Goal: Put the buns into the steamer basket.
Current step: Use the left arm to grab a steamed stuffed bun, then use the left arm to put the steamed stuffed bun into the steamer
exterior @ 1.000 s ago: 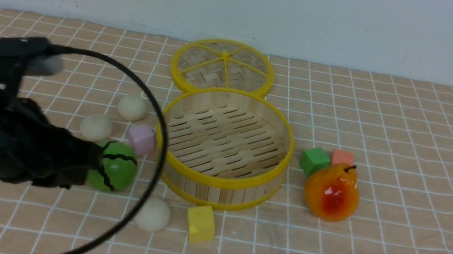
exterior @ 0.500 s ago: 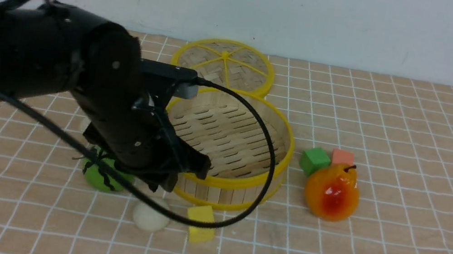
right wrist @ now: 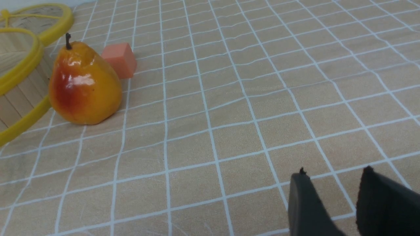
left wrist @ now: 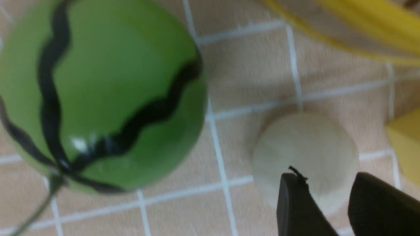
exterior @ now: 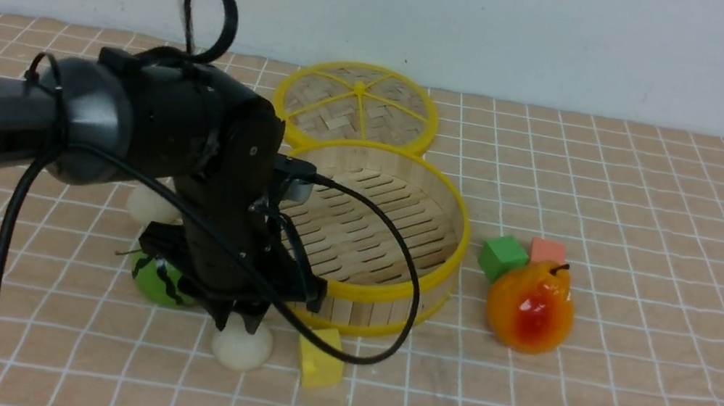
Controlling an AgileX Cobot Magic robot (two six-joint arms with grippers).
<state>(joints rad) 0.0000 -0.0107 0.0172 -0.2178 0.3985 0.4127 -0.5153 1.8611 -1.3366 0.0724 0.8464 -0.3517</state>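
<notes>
The steamer basket [exterior: 391, 294] stands upright at mid table, with nothing in it. One bun [exterior: 243, 351] lies in front of it, next to the yellow cube [exterior: 320, 364]. My left gripper [exterior: 239, 321] points down right over this bun. In the left wrist view its fingers [left wrist: 295, 206] stand a little apart, with the bun [left wrist: 305, 147] just beyond the tips and not gripped. A second bun [exterior: 147, 205] peeks out behind the left arm. The third bun is hidden. My right gripper [right wrist: 334, 172] hovers slightly open and empty over bare cloth, out of the front view.
A green striped watermelon ball [exterior: 158, 280] sits close left of the near bun. The woven lid [exterior: 356, 106] lies behind the basket. A pear [exterior: 531, 306], a green cube [exterior: 502, 256] and an orange-pink cube [exterior: 547, 251] sit right of the basket.
My left arm has swung in from the left edge, past the watermelon, and come down over the near bun. The buns and other things have not moved.
</notes>
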